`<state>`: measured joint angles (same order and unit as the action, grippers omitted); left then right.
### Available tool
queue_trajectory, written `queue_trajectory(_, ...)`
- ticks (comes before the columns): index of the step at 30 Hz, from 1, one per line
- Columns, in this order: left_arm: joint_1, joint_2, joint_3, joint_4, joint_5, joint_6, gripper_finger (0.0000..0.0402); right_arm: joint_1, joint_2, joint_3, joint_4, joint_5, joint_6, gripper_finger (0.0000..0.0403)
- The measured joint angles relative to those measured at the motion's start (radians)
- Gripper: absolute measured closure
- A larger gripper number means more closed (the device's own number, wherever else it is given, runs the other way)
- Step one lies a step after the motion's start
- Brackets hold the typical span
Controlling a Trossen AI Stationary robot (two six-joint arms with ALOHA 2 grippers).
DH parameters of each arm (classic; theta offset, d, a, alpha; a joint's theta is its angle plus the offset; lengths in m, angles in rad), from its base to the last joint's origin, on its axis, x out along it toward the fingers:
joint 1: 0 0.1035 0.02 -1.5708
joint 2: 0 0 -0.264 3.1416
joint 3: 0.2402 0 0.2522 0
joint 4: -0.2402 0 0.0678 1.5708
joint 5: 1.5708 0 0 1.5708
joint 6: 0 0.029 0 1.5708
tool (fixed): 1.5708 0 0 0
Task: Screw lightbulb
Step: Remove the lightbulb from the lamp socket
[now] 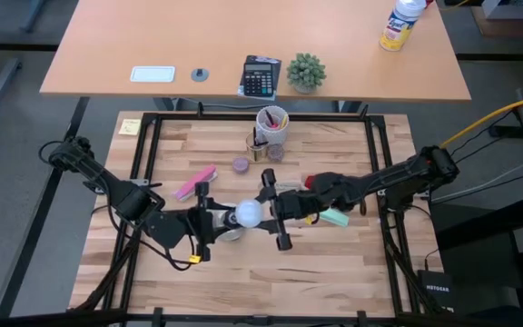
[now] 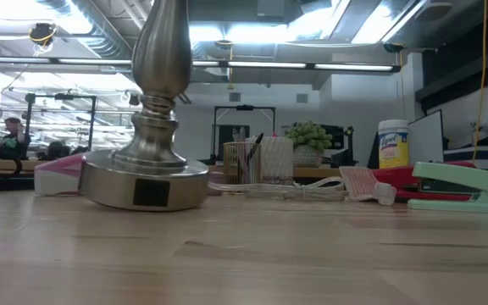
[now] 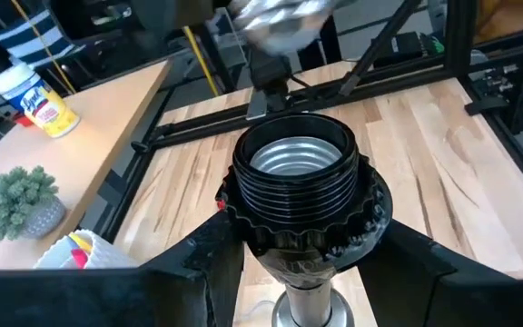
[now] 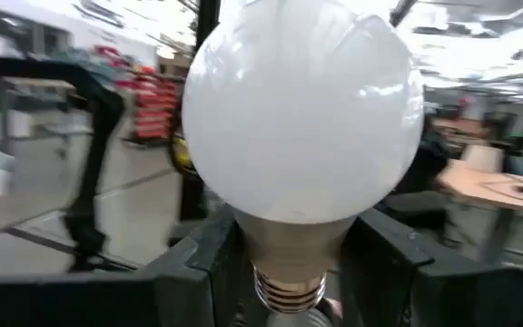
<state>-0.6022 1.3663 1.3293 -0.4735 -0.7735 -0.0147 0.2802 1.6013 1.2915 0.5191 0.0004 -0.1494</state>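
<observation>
Near the middle of the wooden table [image 1: 334,263], a little toward its front edge, the lightbulb [image 1: 248,214] is gripped by the right gripper [image 1: 274,212], whose two fingers are closed on the neck of the bulb just above its screw base. The bulb is seen beside the black threaded socket [image 3: 296,186], not touching it. The socket stand [image 2: 146,127] is clamped by the left gripper [image 1: 203,221] on its neck below the socket, and its round base is seen standing on the table. Behind them, toward the back edge, a cup of pens [image 1: 272,123] and a small purple cap [image 1: 241,164] are seen. A green stapler [image 2: 466,188] lies to the right side.
</observation>
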Motion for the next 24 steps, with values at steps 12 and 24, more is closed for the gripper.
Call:
queue_trajectory(12, 0.020, -0.001, 0.000, 0.017, -0.041, -0.118, 0.0231, -0.033, -0.013, 0.000, -0.116, 0.241, -0.067, 0.0244)
queue_trajectory(24, 0.028, -0.001, 0.000, 0.013, -0.049, -0.120, 0.0231, -0.178, -0.026, 0.000, -0.383, 0.320, 0.011, 0.0244)
